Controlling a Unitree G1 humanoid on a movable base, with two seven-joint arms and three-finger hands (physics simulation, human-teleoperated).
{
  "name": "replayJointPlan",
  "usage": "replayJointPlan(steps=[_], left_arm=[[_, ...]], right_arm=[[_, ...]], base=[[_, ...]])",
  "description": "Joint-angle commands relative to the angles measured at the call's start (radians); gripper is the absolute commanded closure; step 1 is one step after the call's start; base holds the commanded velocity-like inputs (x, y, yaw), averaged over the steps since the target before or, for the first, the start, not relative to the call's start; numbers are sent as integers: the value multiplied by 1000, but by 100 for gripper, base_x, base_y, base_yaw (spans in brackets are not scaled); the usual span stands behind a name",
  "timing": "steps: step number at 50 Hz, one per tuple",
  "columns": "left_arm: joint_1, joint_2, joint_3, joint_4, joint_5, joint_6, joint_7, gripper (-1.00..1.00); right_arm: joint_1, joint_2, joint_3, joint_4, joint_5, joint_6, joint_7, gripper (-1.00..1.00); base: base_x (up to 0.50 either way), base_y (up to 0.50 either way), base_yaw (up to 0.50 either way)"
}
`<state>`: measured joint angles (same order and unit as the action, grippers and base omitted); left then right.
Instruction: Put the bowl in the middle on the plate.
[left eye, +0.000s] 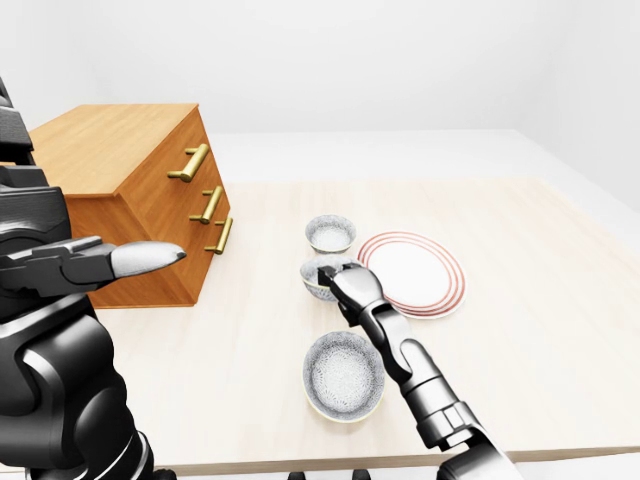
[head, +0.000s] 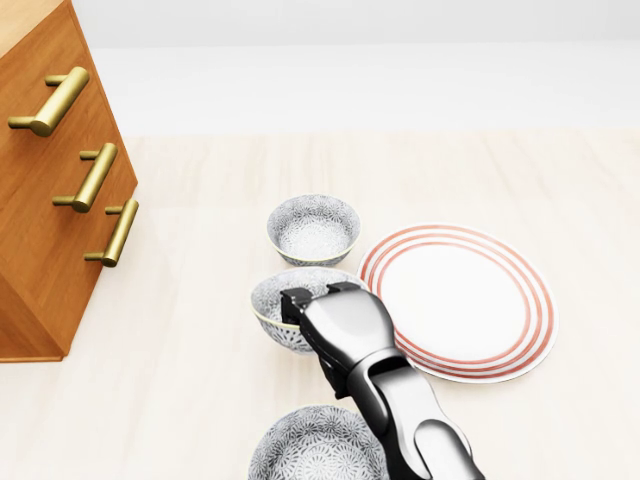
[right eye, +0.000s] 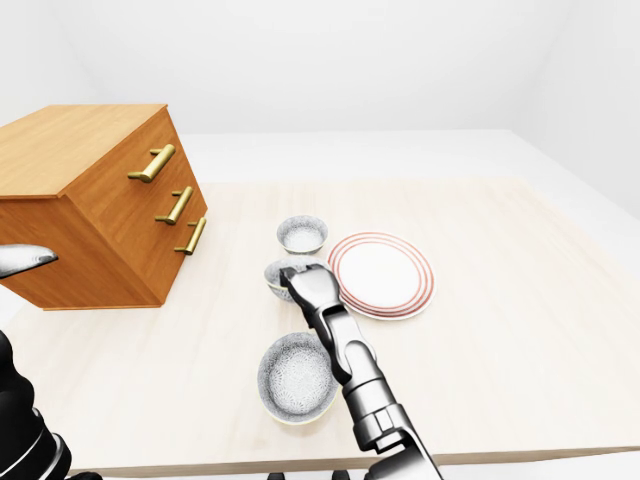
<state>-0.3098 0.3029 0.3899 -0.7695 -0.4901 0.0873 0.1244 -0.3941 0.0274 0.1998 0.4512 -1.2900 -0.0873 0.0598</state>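
The right hand lies over the right half of the middle bowl, its dark fingers holding the rim; the bowl shows to the hand's left in the head view, tilted just above the table, not on the plate, which lies just right of the hand; a second bowl stands above the hand, a third below it beside the forearm; the drawer chest stands well to its left; the left hand hangs raised, fingers stretched, empty.
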Motion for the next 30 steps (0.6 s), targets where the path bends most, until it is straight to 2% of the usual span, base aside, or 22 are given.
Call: replayJointPlan(steps=[1,30], left_arm=[[-2,0,1,-3,-2,0,1,-100],[-5,4,0,-1,-11,0,9,-100]], right_arm=[[17,-4,-6,-90,6,0,15,100],[72,-31,-36,-352,5,0,174,100]], base=[[0,0,0],[0,0,0]])
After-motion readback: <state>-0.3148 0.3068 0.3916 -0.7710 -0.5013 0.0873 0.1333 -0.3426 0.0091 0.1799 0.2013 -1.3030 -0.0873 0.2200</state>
